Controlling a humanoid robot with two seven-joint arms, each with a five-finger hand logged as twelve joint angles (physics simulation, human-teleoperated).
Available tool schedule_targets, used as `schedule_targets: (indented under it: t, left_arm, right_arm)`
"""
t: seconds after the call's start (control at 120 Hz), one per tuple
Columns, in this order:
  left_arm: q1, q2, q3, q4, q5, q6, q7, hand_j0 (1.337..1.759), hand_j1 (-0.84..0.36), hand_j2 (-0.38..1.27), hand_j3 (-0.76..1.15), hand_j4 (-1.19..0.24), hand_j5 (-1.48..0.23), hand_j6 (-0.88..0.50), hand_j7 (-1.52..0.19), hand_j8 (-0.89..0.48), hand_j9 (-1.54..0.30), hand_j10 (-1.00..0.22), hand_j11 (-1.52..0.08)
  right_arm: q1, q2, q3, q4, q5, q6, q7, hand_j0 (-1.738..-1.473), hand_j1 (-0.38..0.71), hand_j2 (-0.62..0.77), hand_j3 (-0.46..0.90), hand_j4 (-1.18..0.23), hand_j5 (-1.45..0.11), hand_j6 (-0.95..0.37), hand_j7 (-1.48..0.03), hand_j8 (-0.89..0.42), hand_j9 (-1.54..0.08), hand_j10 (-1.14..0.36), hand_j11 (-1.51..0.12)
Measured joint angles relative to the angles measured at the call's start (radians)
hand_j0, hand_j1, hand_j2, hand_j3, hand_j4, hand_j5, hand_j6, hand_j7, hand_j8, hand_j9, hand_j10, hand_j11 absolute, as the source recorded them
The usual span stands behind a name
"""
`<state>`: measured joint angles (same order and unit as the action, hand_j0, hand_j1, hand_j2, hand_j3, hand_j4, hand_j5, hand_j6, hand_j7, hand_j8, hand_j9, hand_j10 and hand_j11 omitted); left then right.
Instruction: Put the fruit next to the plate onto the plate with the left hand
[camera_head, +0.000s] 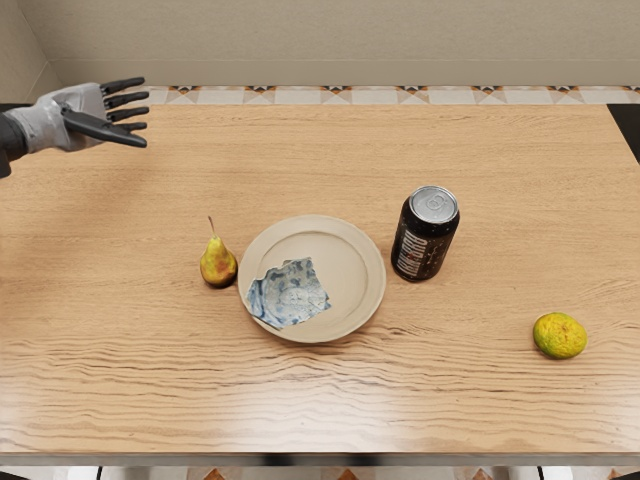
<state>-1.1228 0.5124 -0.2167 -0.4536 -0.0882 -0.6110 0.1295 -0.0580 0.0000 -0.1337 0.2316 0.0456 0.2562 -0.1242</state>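
Left hand (95, 112) hovers upper left, fingers apart (holding nothing); the upright pear (217, 262) beside the plate (352, 262) could topple if clipped.

1 pear (217, 264), 1 plate (352, 262), 1 blk can (424, 234), 1 yel citrus (559, 335)

Dark drinks can (425, 235) upright on the wooden desk (150, 350), yellow-green citrus fruit (559, 335) well apart to its right
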Motion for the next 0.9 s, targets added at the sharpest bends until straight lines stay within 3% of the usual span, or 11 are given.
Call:
schedule_targets:
  t: [0.083,0.267,0.45,0.483,0.567,0.633,0.692,0.775,0.9]
  left_arm:
    - [0.003,0.001,0.001,0.0,0.001,0.0,0.008,1.658,0.35,0.0,0.0,0.0,0.0,0.0,0.0,0.0,0.0,0.0,0.0]
    - [-0.045,0.012,0.001,0.004,0.07,0.0,0.067,1.658,0.33,0.0,0.0,-0.01,-0.02,-0.01,-0.02,-0.01,-0.02,-0.01,-0.02]
    - [-0.05,0.028,0.001,0.004,0.201,0.0,0.067,1.658,0.29,0.01,0.0,-0.05,-0.06,-0.05,-0.06,-0.05,-0.06,-0.05,-0.06]
    - [-0.045,0.026,0.005,0.002,0.213,0.0,0.045,1.658,0.29,0.01,0.0,-0.05,-0.07,-0.05,-0.07,-0.05,-0.07,-0.05,-0.07]
    - [-0.046,0.067,0.041,-0.045,0.236,0.0,-0.056,1.658,0.28,0.01,0.0,-0.06,-0.08,-0.06,-0.08,-0.06,-0.08,-0.06,-0.08]
    - [-0.029,0.197,0.06,-0.215,0.282,0.018,-0.151,1.658,0.27,0.01,0.0,-0.07,-0.09,-0.07,-0.09,-0.07,-0.09,-0.07,-0.09]
    - [-0.028,0.219,0.084,-0.366,0.324,0.074,-0.217,1.658,0.27,0.02,0.0,-0.07,-0.09,-0.07,-0.09,-0.07,-0.09,-0.07,-0.09]
    - [-0.007,0.25,0.112,-0.547,0.36,0.167,-0.265,1.658,0.29,0.01,0.0,-0.05,-0.06,-0.05,-0.06,-0.05,-0.06,-0.05,-0.06]
    - [0.071,0.278,0.122,-0.71,0.392,0.251,-0.293,1.658,0.31,0.01,0.0,-0.03,-0.04,-0.03,-0.04,-0.03,-0.04,-0.03,-0.04]
  right_arm:
    - [-0.001,0.0,0.001,-0.001,0.0,0.0,0.001,-1.658,-0.33,0.0,0.0,-0.02,-0.02,-0.02,-0.02,-0.02,-0.02,-0.02,-0.02]
    - [-0.002,0.0,0.005,-0.008,0.002,0.0,0.001,-1.658,-0.33,0.0,0.0,-0.02,-0.02,-0.02,-0.02,-0.02,-0.02,-0.02,-0.02]
    - [-0.002,0.0,0.006,-0.009,0.002,0.0,0.002,-1.658,-0.33,0.0,0.0,-0.02,-0.02,-0.02,-0.02,-0.02,-0.02,-0.02,-0.02]
    - [-0.002,0.0,0.006,-0.009,0.002,0.0,0.002,-1.658,-0.33,0.0,0.0,-0.02,-0.02,-0.02,-0.02,-0.02,-0.02,-0.02,-0.02]
    - [-0.002,0.0,0.006,-0.009,0.002,0.0,0.002,-1.658,-0.33,0.0,0.0,-0.02,-0.02,-0.02,-0.02,-0.02,-0.02,-0.02,-0.02]
    - [-0.002,0.0,0.006,-0.009,0.002,0.0,0.002,-1.658,-0.33,0.0,0.0,-0.02,-0.02,-0.02,-0.02,-0.02,-0.02,-0.02,-0.02]
    - [-0.002,0.0,0.006,-0.009,0.002,0.0,0.002,-1.658,-0.33,0.0,0.0,-0.02,-0.02,-0.02,-0.02,-0.02,-0.02,-0.02,-0.02]
    - [-0.002,0.0,0.006,-0.009,0.002,0.0,0.002,-1.658,-0.33,0.0,0.0,-0.02,-0.02,-0.02,-0.02,-0.02,-0.02,-0.02,-0.02]
    - [-0.002,0.0,0.006,-0.009,0.002,0.0,0.002,-1.658,-0.33,0.0,0.0,-0.02,-0.02,-0.02,-0.02,-0.02,-0.02,-0.02,-0.02]
